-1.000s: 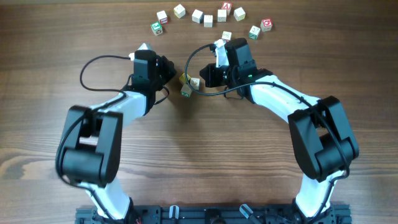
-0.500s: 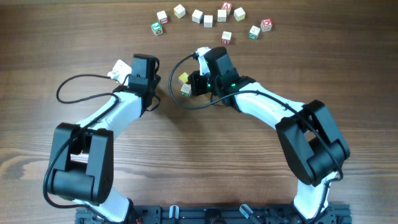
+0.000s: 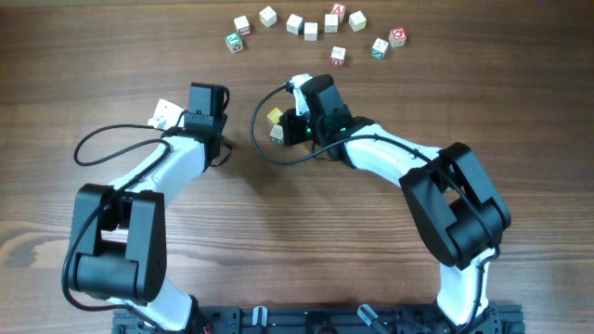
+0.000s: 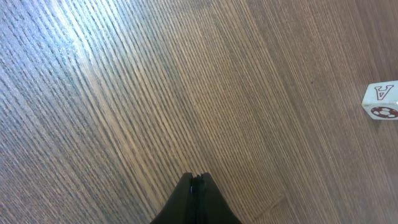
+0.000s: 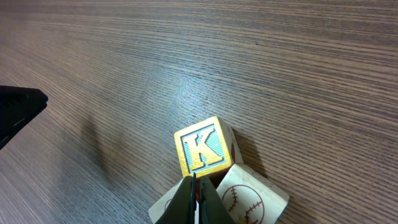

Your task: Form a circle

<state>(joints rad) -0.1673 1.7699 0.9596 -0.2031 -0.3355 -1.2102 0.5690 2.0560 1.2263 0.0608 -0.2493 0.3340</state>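
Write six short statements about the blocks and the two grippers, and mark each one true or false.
1. The left gripper and the right gripper are both shut. True.
2. The right gripper holds the K block in the air. False: the block sits on the table and nothing is gripped.
3. The K block has a yellow border. True.
4. The left gripper hangs right beside the K block. False: it is over bare wood, well to the left of it.
5. The far blocks make a closed ring. False: they form an open arc.
6. A baseball block lies right next to the K block. True.
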